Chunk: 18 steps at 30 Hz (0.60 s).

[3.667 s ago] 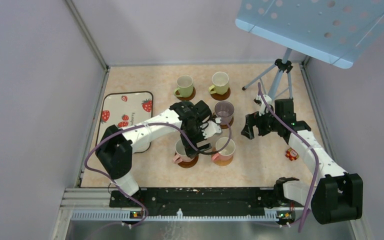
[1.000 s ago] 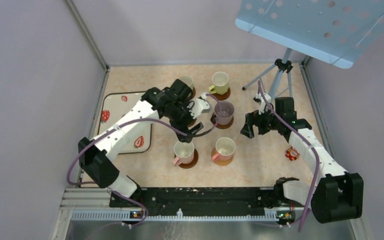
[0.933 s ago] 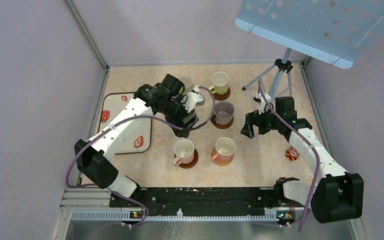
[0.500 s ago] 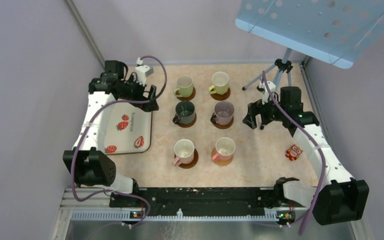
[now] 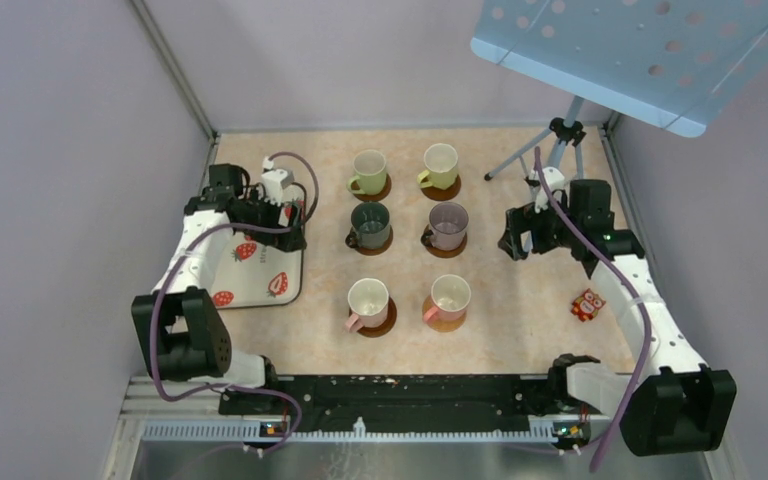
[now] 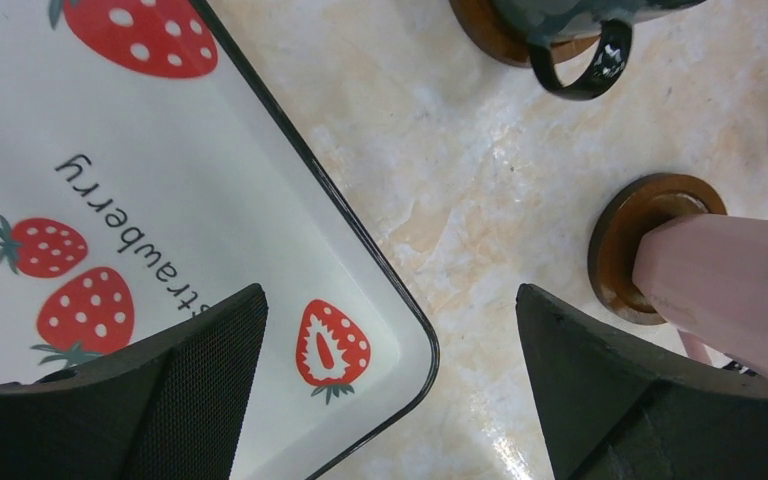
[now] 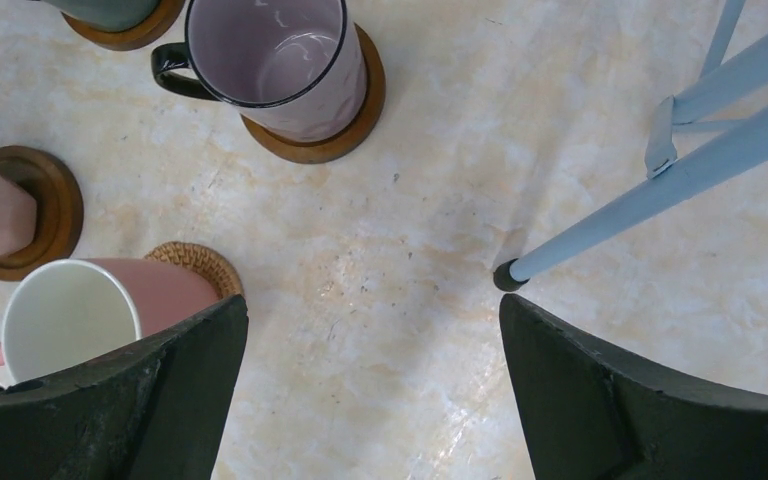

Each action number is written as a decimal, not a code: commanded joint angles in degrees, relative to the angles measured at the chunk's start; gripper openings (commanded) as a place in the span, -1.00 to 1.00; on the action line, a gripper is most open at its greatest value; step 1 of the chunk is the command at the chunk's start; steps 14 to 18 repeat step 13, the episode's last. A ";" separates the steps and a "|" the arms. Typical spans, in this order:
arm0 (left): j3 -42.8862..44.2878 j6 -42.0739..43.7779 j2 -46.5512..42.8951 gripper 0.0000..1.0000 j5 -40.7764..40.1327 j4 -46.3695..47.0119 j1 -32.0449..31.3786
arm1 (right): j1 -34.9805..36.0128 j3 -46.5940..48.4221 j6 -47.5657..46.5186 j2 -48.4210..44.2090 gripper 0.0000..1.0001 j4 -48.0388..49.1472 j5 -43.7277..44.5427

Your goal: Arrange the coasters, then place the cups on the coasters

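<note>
table (image 5: 520, 330) | carries: six coasters (image 7: 60, 205); tray (image 5: 256, 270); tripod (image 5: 564, 128); packet (image 5: 588, 303)

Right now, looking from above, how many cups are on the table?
6, in three rows of two: left light green cup and right light green cup farthest, dark green-grey cup and mauve cup in the middle, left pink cup and right pink cup nearest. None appears hidden.

dark cup (image 6: 580, 6): cut by top edge | red packet (image 5: 588, 304): owl-shaped
</note>
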 commanded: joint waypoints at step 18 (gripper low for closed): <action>-2.30 0.89 -2.00 0.97 -0.89 4.49 1.12 | -1.46 -2.03 0.30 -0.59 0.89 2.15 0.79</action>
